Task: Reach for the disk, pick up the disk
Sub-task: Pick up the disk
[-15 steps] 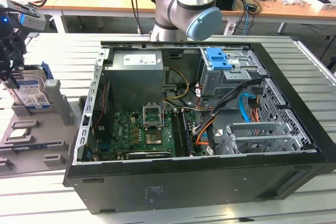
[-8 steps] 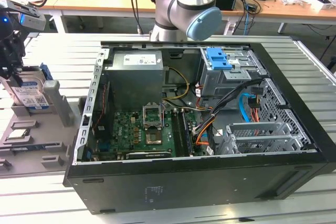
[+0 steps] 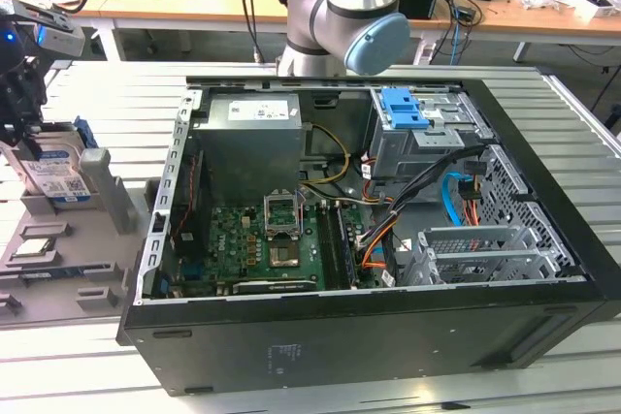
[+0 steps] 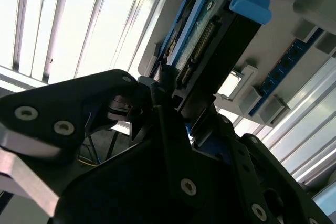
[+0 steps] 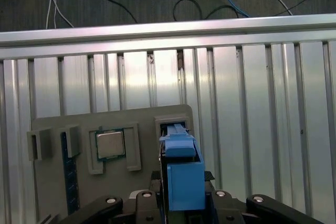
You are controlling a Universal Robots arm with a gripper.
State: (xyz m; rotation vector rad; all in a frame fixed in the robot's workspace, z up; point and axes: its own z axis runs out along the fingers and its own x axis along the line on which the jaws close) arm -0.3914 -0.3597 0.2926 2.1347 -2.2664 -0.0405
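A robot arm stands behind an open computer case on a slatted metal table. The case lies on its side with its circuit board, cables and metal drive cages exposed. One cage at the back carries a blue latch.

In the exterior view, a grey tray lies on the table just beside the case, on the exterior view's left. The disk stands upright on edge in a slot of this tray, with its blue-and-white label facing the camera. The black gripper hangs directly over the disk and meets its upper end.

In the first wrist view, the camera looks down onto the tray. The disk appears edge-on, its bright blue rail frame rising towards the lens out of a slot. The gripper straddles it, with a black finger lying against each side of the blue frame, so it is clenched on the disk. The disk's far end sits in the tray slot. A small square silver chip rests in a shallow pocket near the disk. A blue memory stick stands in another slot further along.

In the second wrist view, the disk runs away from the gripper, showing a row of connector pins beside the blue frame. The memory stick is in its slot beyond.
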